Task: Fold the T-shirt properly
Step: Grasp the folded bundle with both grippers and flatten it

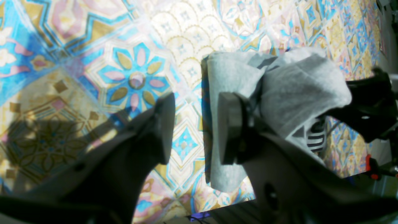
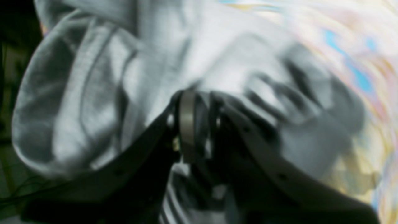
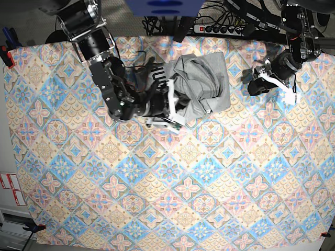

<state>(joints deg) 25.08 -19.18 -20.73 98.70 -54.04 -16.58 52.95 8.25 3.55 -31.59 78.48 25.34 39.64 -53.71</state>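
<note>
The T-shirt (image 3: 201, 86) is lying bunched at the far middle of the surface (image 3: 157, 209), atop the tablecloth (image 3: 220, 172). The right tool (image 2: 199, 124) is pinching a fold of grey fabric between nearly closed jaws, probably to drag the edge over. The left tool (image 1: 194, 129) is hovering just beside the shirt, jaws parted and holding nothing, leaving room for that fold.

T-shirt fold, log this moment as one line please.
T-shirt: bunched on tablecloth | right pincer: shut on T-shirt | left pincer: open, empty, beside shirt
</note>
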